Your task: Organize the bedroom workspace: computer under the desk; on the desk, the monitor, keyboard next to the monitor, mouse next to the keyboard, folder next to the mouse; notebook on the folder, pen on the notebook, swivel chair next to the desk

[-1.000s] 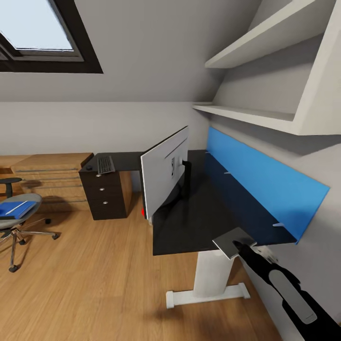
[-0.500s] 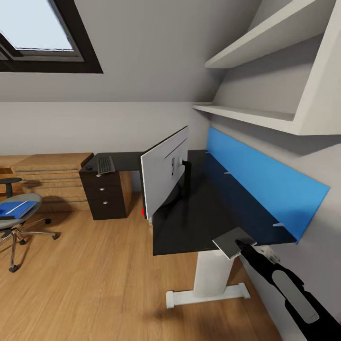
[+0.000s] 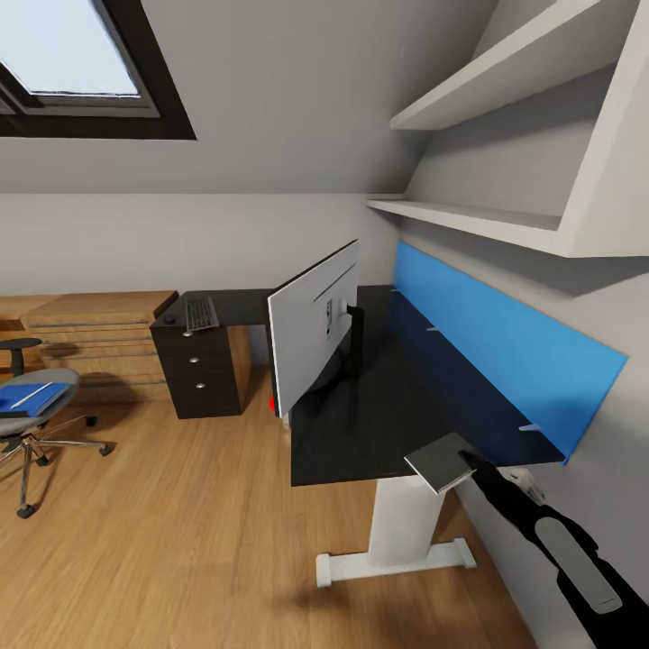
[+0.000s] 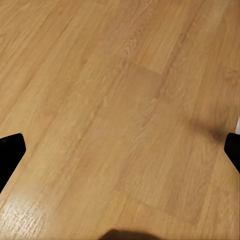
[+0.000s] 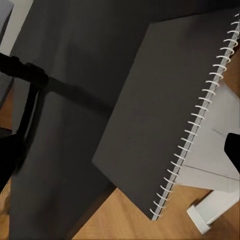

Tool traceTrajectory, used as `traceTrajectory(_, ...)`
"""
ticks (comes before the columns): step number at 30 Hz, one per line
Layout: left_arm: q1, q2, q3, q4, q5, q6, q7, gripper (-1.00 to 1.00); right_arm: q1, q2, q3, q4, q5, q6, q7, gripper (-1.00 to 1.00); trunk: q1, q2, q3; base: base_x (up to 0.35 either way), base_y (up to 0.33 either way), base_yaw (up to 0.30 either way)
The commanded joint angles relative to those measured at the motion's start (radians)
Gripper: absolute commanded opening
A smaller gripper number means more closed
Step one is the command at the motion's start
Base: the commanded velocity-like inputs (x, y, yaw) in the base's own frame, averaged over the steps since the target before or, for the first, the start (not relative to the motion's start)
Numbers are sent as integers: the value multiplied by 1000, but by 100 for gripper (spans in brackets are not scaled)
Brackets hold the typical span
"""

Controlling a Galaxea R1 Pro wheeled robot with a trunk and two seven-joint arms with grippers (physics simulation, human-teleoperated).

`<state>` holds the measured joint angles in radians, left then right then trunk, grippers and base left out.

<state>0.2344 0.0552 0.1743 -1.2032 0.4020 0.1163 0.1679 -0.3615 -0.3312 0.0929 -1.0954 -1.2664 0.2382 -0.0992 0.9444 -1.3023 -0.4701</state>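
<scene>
As seen from the head camera, found thin grey spiral-bound notebook [image 3: 440, 461] at 5 o'clock, lying flat on near end of black L-shaped tabletop [image 3: 379, 406], partly overhanging the edge. Right claw [image 3: 470, 462] close against notebook's 3 o'clock edge; in right wrist view, fingers spread wide, gripping nothing. Left claw [image 4: 120, 150] likewise wide open, empty, over light wood plank floor [image 4: 125, 100]. Wide light-grey-backed monitor [image 3: 315, 338] upright on tabletop at centre. Slim dark keyboard [image 3: 201, 314] at monitor's 10 o'clock, on far wing; small black mouse [image 3: 169, 319] just beside, at keyboard's 9 o'clock. Flat bright-blue folder [image 3: 31, 397] on seat of grey swivel chair [image 3: 65, 386] at 8 o'clock, well apart from tabletop.
</scene>
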Motion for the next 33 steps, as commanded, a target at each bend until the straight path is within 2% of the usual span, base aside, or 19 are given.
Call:
traceTrajectory(1, 0, -1, -1, -3, 8, 5, 5, 100, -1, -1, -4, 0, -10, 1, -1, 100, 0, -1, -1, 0, 0, 0)
traceTrajectory(2, 0, -1, -1, -3, 8, 5, 4, 100, -1, -1, -9, 3, -12, 2, 4, 100, 0, -1, -1, 0, 0, 0)
traceTrajectory(3, 0, -6, -1, -3, 8, 5, 4, 100, -1, -1, -28, 20, -39, 4, 21, 100, 0, -1, -1, 0, 0, 0)
traceTrajectory(5, 0, -7, -1, -3, 8, 5, 4, 100, -1, -1, -32, 27, -55, 5, 24, 100, 0, -1, -1, 0, 0, 0)
traceTrajectory(6, 0, -8, -1, -3, 8, 5, 4, 100, -1, -3, -35, 32, -73, 5, 27, 100, 0, -1, -1, 0, 0, 0)
traceTrajectory(7, 0, -9, -1, -3, 8, 5, 4, 100, -1, -9, -40, 48, -111, 9, 29, 100, 0, -1, -1, 0, 0, 0)
traceTrajectory(10, 0, -9, -1, -3, 8, 5, 4, 100, -1, -14, -46, 65, -148, 20, 29, 100, 0, -1, -1, 0, 0, 0)
traceTrajectory(12, 0, -9, -1, -3, 8, 5, 4, 100, -1, -17, -63, 81, -205, 52, 30, 100, 0, -1, -1, 0, 0, 0)
traceTrajectory(14, 0, -9, -1, -3, 8, 5, 4, 100, -1, -19, -77, 87, -235, 84, 30, 100, 0, -1, -1, 0, 0, 0)
traceTrajectory(17, 0, -9, -1, -3, 8, 5, 4, 100, -1, -19, -101, 93, -259, 141, 30, 100, 0, -1, -1, 0, 0, 0)
traceTrajectory(22, 0, -10, -1, -3, 8, 5, 4, 100, -1, -19, -134, 96, -275, 213, 30, 100, 0, -1, -1, 0, 0, 0)
traceTrajectory(33, 0, -9, -1, -3, 8, 5, 5, 100, -1, -19, -147, 96, -277, 282, 30, 100, 4, -8, -4, 0, 0, 0)
